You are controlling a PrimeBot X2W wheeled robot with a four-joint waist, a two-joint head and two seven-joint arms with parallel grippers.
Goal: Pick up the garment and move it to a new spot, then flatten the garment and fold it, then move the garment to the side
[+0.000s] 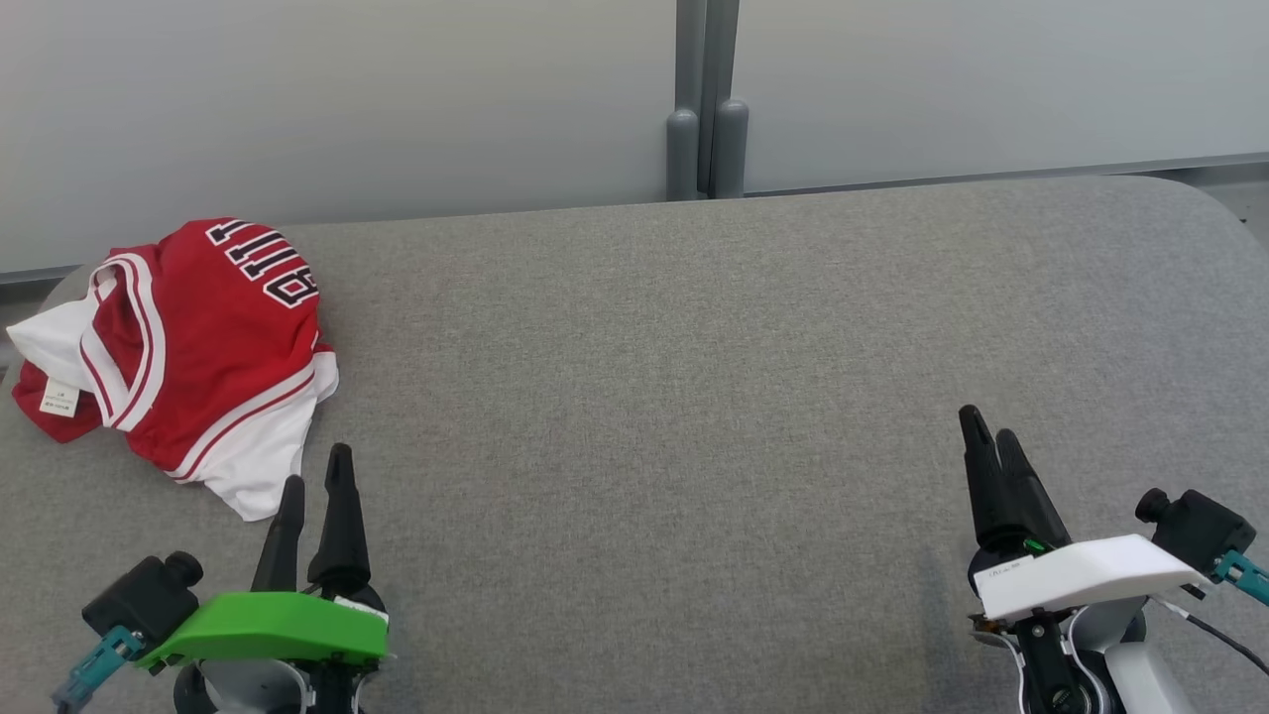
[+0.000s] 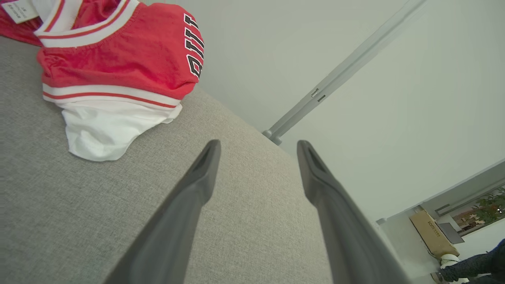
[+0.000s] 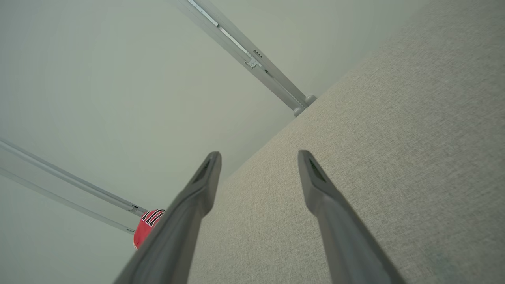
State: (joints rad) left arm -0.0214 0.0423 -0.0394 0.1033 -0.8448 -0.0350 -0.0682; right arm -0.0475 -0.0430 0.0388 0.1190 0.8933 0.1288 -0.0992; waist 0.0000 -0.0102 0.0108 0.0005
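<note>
**Nothing begun: jersey lies crumpled, both grippers empty**

At the near edge of the grey fabric-covered surface (image 1: pixel 694 397), the left gripper (image 1: pixel 317 466) sits by the near left corner and the right gripper (image 1: pixel 988 424) toward the near right. Each has its two dark fingers spread wide with nothing between them, as both wrist views show plainly. The middle of the surface is bare cloth.

Just beyond the left gripper's fingertips, near but not touching, lies the jersey (image 1: pixel 198 337). It sits bunched in a heap at the far left corner, reaching to the left edge.

By the look of it, no step is done. The pick-up, the move to a new spot, the flattening, the fold and the final shift aside all remain.

The jersey is red with white and red striped trim, and black letters edged in white curve over its top fold, too rumpled to read. A white part spills out nearest the gripper, possibly the lining or a second layer. A small label shows by the left edge. Behind stands a pale wall (image 1: pixel 397 99) with a grey post (image 1: pixel 706 99).
</note>
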